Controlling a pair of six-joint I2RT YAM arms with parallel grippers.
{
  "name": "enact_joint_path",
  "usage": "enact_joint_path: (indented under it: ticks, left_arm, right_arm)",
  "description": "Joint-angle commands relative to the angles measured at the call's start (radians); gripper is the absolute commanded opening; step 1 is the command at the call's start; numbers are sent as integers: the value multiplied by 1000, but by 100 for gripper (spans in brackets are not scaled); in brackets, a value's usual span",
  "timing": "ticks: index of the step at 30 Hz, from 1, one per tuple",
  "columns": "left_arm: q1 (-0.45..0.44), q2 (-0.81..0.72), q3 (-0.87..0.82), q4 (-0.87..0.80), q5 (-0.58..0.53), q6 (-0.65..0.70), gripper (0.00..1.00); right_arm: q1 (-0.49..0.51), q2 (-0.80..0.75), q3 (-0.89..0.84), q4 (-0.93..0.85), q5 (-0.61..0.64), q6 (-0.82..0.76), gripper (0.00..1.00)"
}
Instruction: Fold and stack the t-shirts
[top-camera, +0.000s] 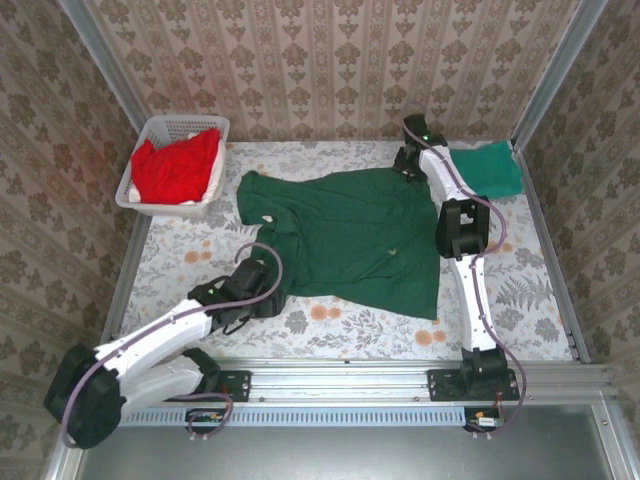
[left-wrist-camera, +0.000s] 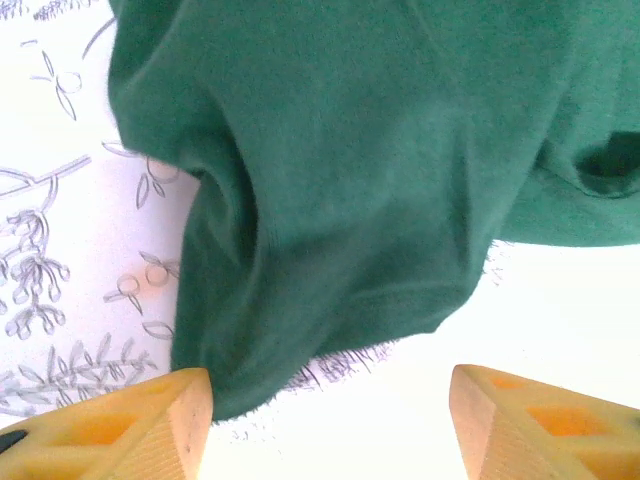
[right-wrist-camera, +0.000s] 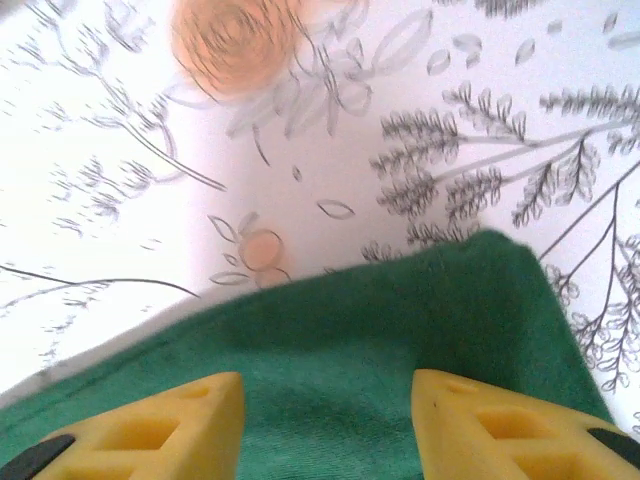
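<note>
On the table (top-camera: 530, 290), the big dark green t-shirt (top-camera: 340, 235) lies spread out flat and is not folded yet. The left gripper (left-wrist-camera: 330, 385) is at its near corner, fingers apart, holding nothing. The right gripper (right-wrist-camera: 328, 385) is over a far corner of green cloth, fingers apart too. Far right, the teal t-shirt (top-camera: 490, 168) lies alone and may be folded. Red t-shirts (top-camera: 178, 168) sit in the white basket (top-camera: 160, 125). I think most of the job is left.

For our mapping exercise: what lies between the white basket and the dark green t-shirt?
Bare floral table cover separates the basket from the dark green t-shirt, in the top external view.
</note>
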Motion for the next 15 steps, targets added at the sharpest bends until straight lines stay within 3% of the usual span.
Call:
enact_joint_path:
  ticks: [1, 5, 8, 10, 13, 15]
  left_arm:
    - [-38, -71, -42, -84, -28, -86, 63]
    - [-57, -153, -88, -119, -43, -116, 54]
    - [-57, -194, -94, -142, -74, -117, 53]
    - [-54, -203, -84, -128, -101, -98, 67]
    - [-39, -159, -55, -49, -108, -46, 78]
    - [-27, -70, -28, 31, -91, -14, 93]
  right_arm:
    - [17, -77, 56, -75, -58, -22, 52]
    - [86, -277, -190, -6, -52, -76, 59]
    - [132, -466, -484, 129, -45, -79, 61]
    - [167, -596, -676, 209, -50, -81, 61]
    - [229, -766, -933, 295, -29, -84, 61]
    - [278, -896, -1135, 368, -6, -68, 62]
